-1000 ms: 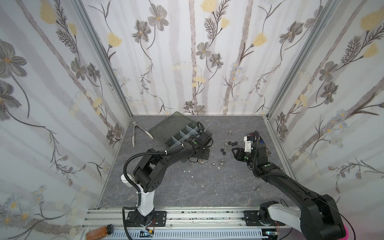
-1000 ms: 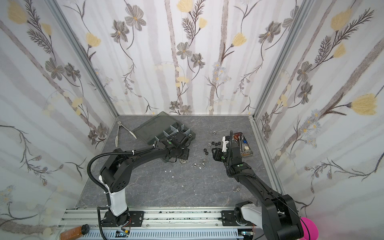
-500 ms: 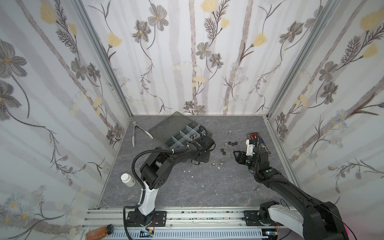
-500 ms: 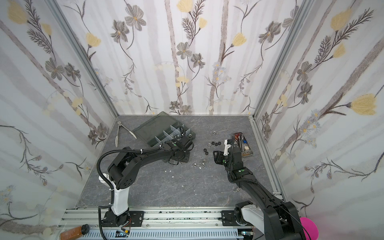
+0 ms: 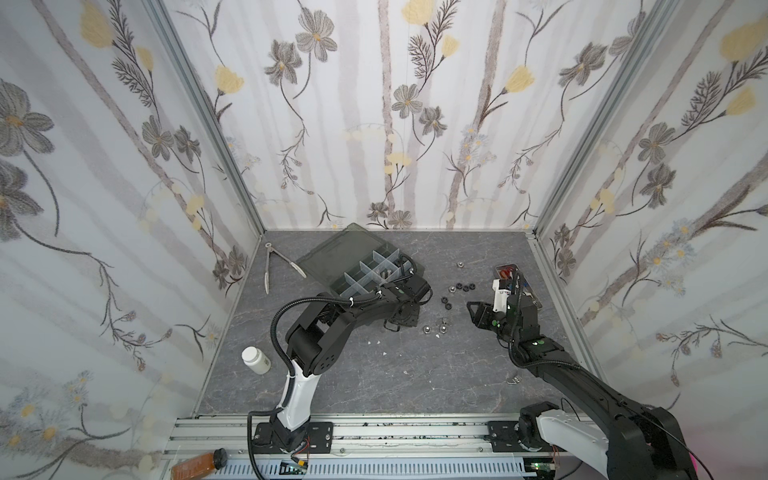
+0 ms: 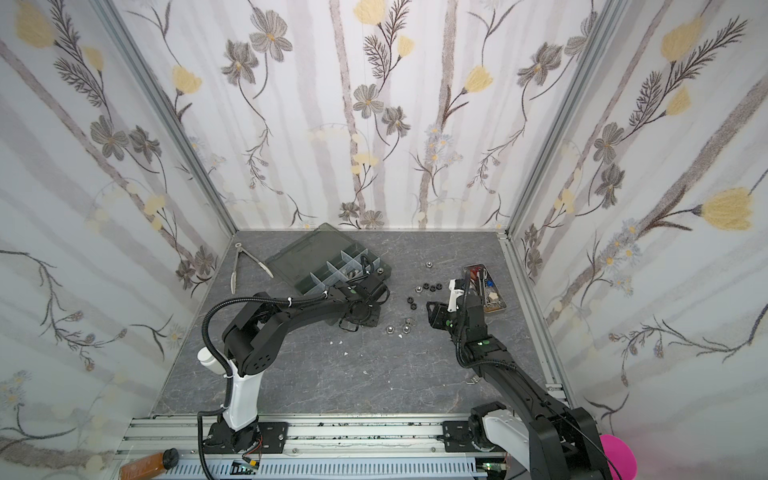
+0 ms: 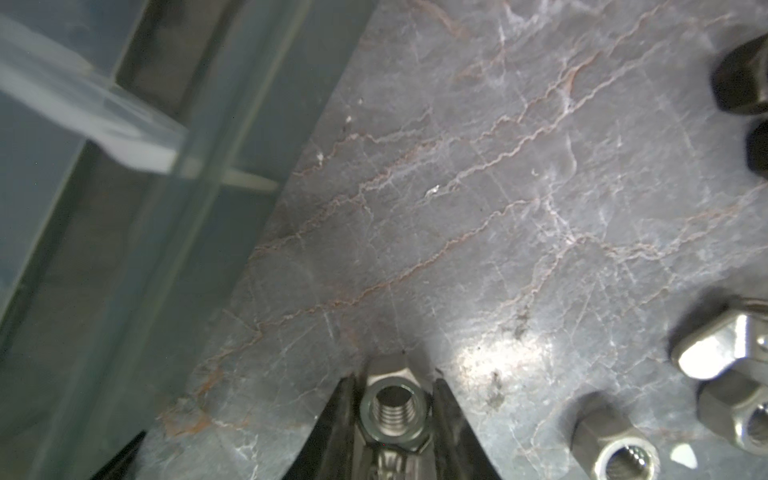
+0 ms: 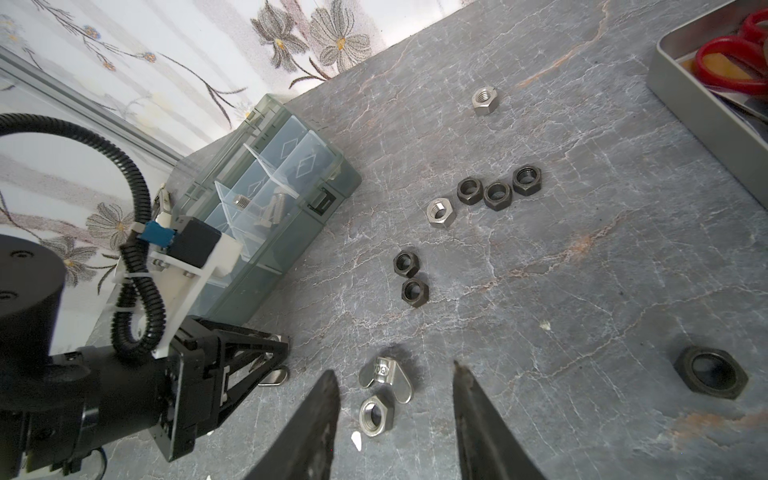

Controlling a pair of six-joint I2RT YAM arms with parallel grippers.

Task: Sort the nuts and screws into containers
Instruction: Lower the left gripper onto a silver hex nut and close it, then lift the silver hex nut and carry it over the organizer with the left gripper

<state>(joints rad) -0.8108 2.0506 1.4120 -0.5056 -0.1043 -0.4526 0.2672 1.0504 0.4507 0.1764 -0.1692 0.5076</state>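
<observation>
My left gripper (image 7: 394, 386) is low on the table beside the organizer box (image 5: 365, 270), in both top views (image 6: 351, 328). It is closing round a silver nut (image 7: 392, 411) whose threaded hole faces the camera. My right gripper (image 8: 394, 370) is open and empty, above a silver nut (image 8: 376, 415) and a wing nut (image 8: 386, 376). Several black nuts (image 8: 496, 195) and more silver nuts (image 8: 440, 212) lie loose on the table between the arms (image 5: 445, 301). Silver screws (image 8: 272, 208) lie in one of the box's compartments.
A metal tray (image 5: 515, 282) with red-handled tools stands at the right, with a large black nut (image 8: 710, 376) near it. Metal tongs (image 5: 274, 266) lie at the back left. A white bottle (image 5: 255, 359) stands front left. The box lid (image 5: 336, 253) lies open.
My left gripper came down to the table and is closing round the silver nut. The right gripper shifted slightly nearer and stayed open.
</observation>
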